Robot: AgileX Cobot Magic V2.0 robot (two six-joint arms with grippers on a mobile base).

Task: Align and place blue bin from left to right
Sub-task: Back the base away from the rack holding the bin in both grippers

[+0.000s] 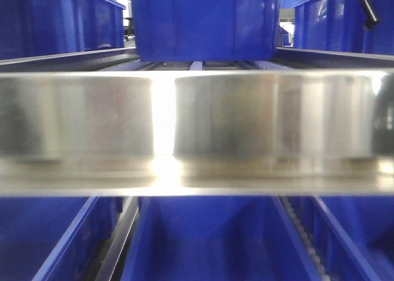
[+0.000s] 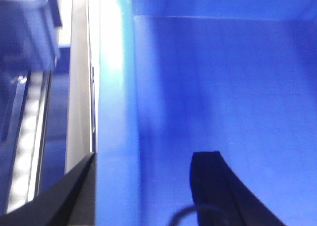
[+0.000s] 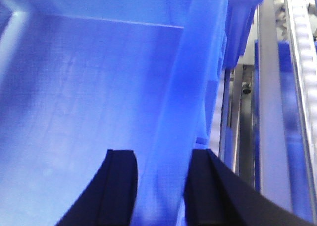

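Observation:
In the left wrist view my left gripper [image 2: 143, 159] straddles the left wall of a blue bin [image 2: 116, 112]. Its outer finger lies against the wall's outside, and its inner finger [image 2: 210, 186] stands apart from the wall, inside the bin. In the right wrist view my right gripper [image 3: 162, 159] is shut on the bin's right wall [image 3: 171, 117], one finger on each face. Neither gripper shows in the front view, where a blue bin [image 1: 203, 244] lies low in the middle behind the bar.
A shiny metal bar [image 1: 197, 127] crosses the front view. Above it a blue tub [image 1: 203, 19] sits on roller rails, with ribbed blue crates to the left [image 1: 61, 22] and right [image 1: 341, 22]. Metal rails run beside the held bin, on its left [image 2: 79, 87] and right [image 3: 270, 112].

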